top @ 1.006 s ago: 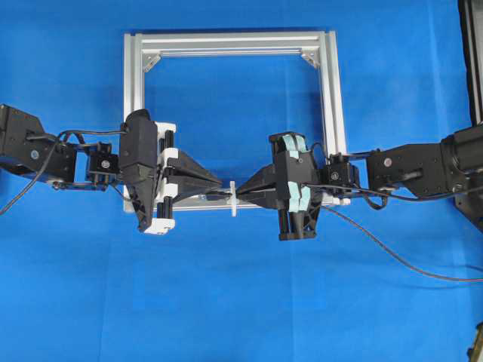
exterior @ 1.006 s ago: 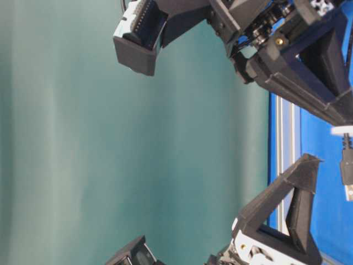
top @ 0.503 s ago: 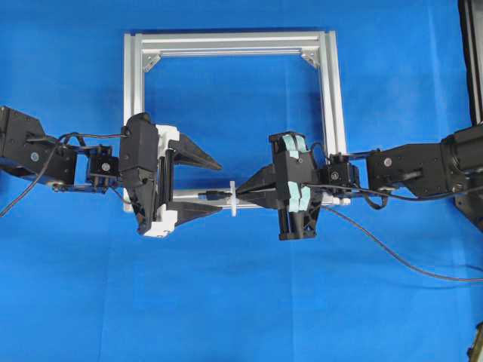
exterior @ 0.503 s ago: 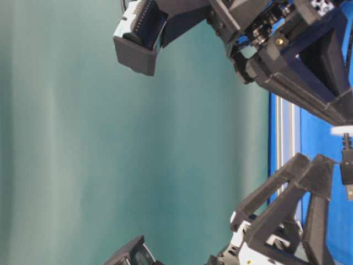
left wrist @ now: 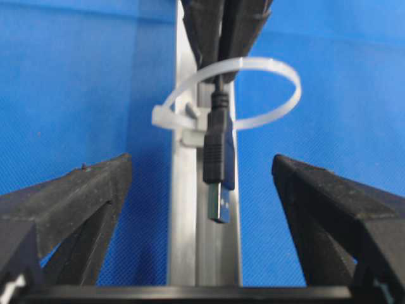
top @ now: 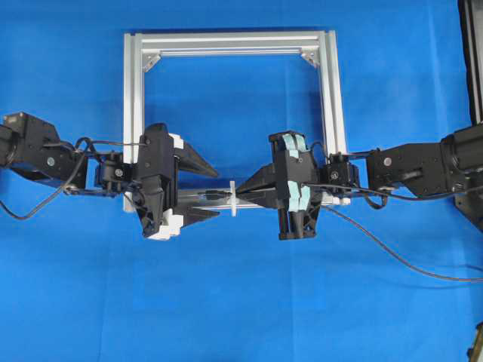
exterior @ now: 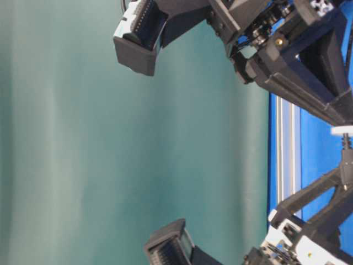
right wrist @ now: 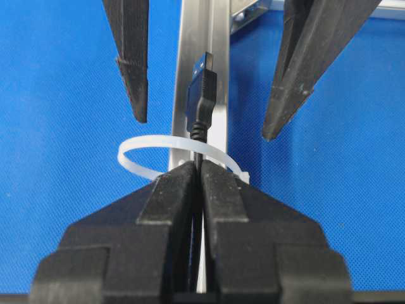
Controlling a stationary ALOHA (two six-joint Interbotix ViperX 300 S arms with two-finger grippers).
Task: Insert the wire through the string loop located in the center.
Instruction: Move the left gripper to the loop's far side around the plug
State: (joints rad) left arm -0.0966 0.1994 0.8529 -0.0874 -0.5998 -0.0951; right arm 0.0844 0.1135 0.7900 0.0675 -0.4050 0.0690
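The wire's dark plug point(left wrist: 218, 161) with its metal tip has passed through the white string loop point(left wrist: 266, 69) and pokes out on the left side. My right gripper point(right wrist: 199, 180) is shut on the wire's thin cable right behind the string loop point(right wrist: 152, 140), with the plug point(right wrist: 200, 88) sticking out past it. My left gripper point(left wrist: 202, 190) stands open, its fingers point(left wrist: 76, 196) wide on either side of the plug without touching it. In the overhead view the left gripper point(top: 217, 194) faces the right gripper point(top: 240, 197) across the string loop point(top: 233, 197).
The silver aluminium frame point(top: 226, 41) lies on the blue cloth, and the string loop stands on its front bar point(left wrist: 183, 240). The wire's slack point(top: 392, 256) trails off to the right edge. A dark stand point(top: 472, 60) sits at the far right.
The left gripper has opened and let go of the plug, and its hand has come down. The right gripper has kept its grip and has not moved.
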